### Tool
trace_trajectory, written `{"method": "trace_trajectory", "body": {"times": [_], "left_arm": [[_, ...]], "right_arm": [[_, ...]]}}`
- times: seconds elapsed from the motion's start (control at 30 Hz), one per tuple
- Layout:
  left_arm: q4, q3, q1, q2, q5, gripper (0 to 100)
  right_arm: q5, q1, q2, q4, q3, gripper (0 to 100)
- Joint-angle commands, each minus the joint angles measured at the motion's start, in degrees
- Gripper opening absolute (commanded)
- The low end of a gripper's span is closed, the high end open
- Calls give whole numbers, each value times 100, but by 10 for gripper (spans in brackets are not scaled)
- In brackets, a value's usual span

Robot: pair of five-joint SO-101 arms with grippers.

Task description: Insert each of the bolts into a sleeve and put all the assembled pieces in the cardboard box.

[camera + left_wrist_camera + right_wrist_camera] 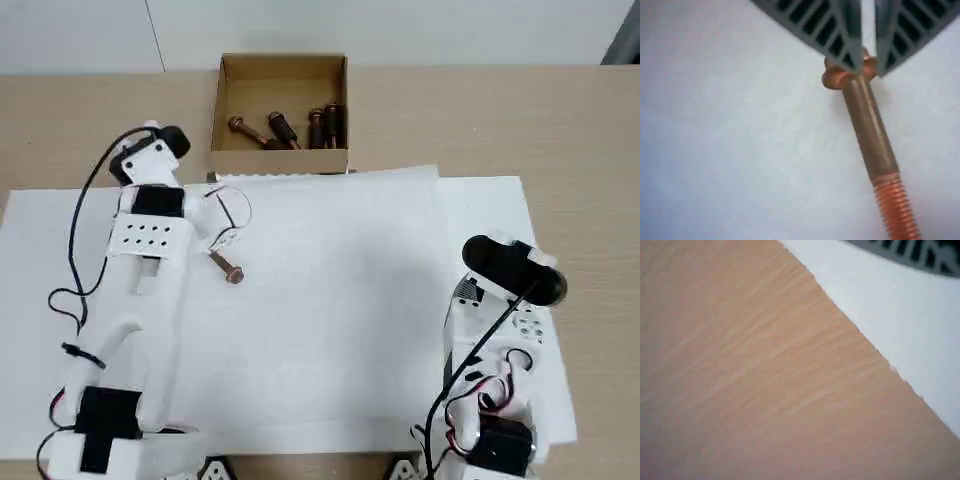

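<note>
Left wrist view has the left end effector [867,62] nearly closed above the head of a bare bolt [867,130], not pinching it, with shank and thread trailing on the white sheet [715,150]. Gripping at the head would probably leave the threaded end free to enter a sleeve. The bolt lies on the arms' side of the cardboard box [283,160], near its left front corner. Assembled pieces [290,128] lie inside the box. The right end effector [910,252] sits well away from the box, over the worktop [740,365]; spread or pressed together, I cannot tell.

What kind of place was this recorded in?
Probably a robotics lab bench: a left arm and right arm on a wooden table with a white sheet and a cardboard box of sleeved bolts.
</note>
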Motion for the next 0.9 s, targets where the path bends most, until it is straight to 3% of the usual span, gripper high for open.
{"method": "trace_trajectory", "body": {"times": [0.0,0.13,0.87], "left_arm": [[-176,40,0,-35,18,52],[-220,66,9,-26,18,104],[-281,-681,-9,2136,18,73]], "right_arm": [[35,40,-48,-101,-88,3],[35,48,-48,-101,-88,3],[44,48,-48,-101,-53,3]]}}
